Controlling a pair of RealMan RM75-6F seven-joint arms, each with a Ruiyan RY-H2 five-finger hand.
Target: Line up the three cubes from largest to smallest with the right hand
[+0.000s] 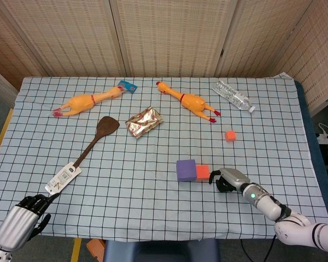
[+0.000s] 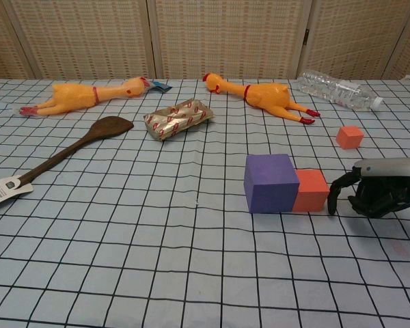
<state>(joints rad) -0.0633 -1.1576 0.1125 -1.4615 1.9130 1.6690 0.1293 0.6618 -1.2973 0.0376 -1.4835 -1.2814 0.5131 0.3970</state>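
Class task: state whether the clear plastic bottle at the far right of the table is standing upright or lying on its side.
Lying on its side: the plastic bottle stretches lengthwise across the checked cloth.

Head view looks steeply down from high, taking in the whole table point(image 1: 153, 218); chest view sits low, close, facing across, sharing its middle.

The left hand point(image 1: 19, 226) is cut off by the head view's lower edge (absent from the chest view); the right hand point(image 2: 386, 188) is clipped at the chest view's right edge.
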